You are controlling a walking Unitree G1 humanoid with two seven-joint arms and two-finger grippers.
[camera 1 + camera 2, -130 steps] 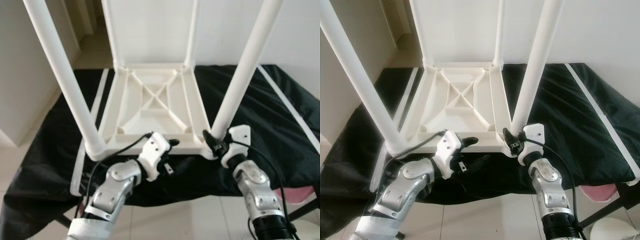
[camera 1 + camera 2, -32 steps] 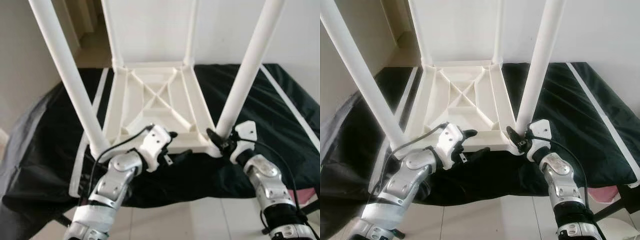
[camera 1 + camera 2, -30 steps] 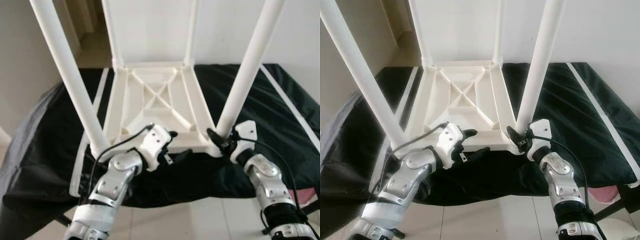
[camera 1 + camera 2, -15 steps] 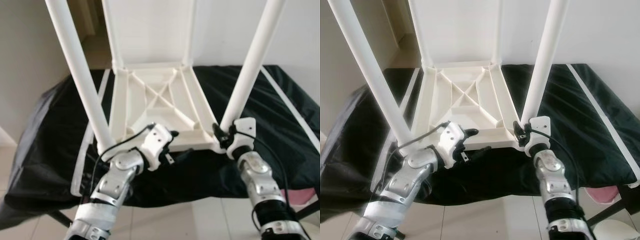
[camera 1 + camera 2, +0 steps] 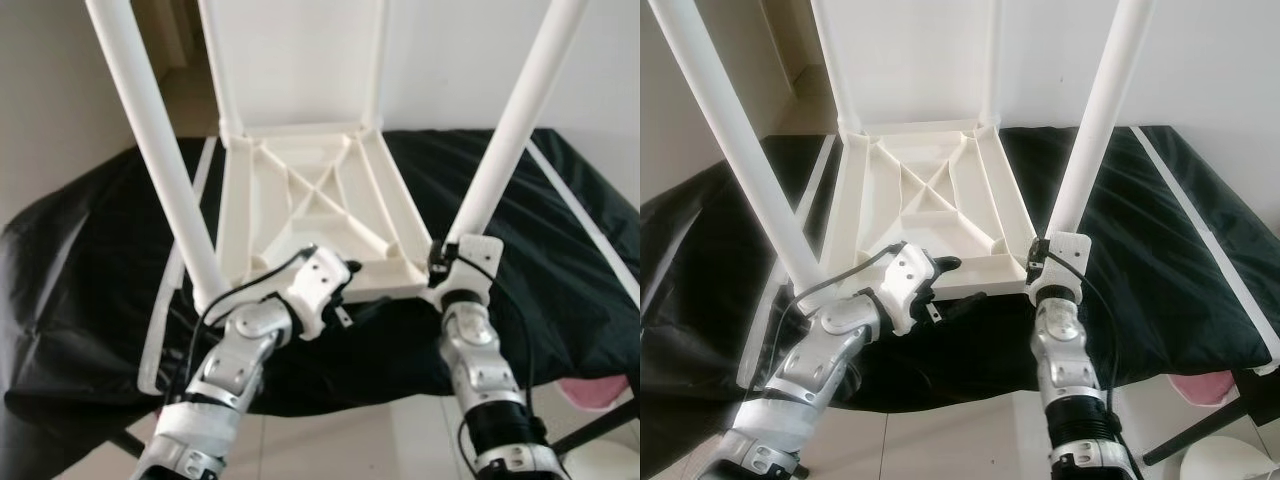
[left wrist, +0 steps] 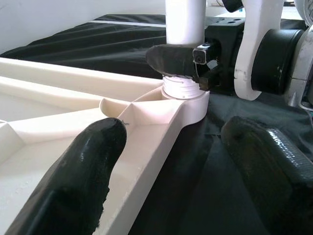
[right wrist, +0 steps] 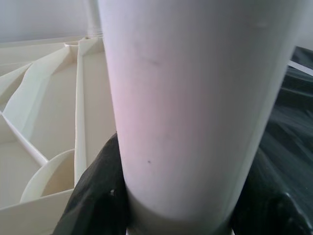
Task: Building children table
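Note:
A white plastic children's table (image 5: 300, 200) lies upside down on a black cloth, its legs pointing up. My right gripper (image 5: 440, 262) is shut on the base of the near right leg (image 5: 510, 130). In the right wrist view that leg (image 7: 195, 98) sits between the two black fingers (image 7: 93, 196). My left gripper (image 5: 350, 288) is open at the table's near rim. One of its fingers (image 6: 73, 181) is over the ribbed underside, the other over the cloth. The near left leg (image 5: 155, 150) stands just left of my left arm.
The black cloth (image 5: 90, 260) covers a low platform and hangs over its near edge onto pale floor tiles. It carries white stripes (image 5: 580, 210). A pink object (image 5: 600, 390) lies on the floor at the lower right. A white wall stands behind, with a doorway at the far left.
My right forearm has swung left to stand straight below the near right leg, still gripping its base. The left gripper stays at the near rim. The view has shifted a little.

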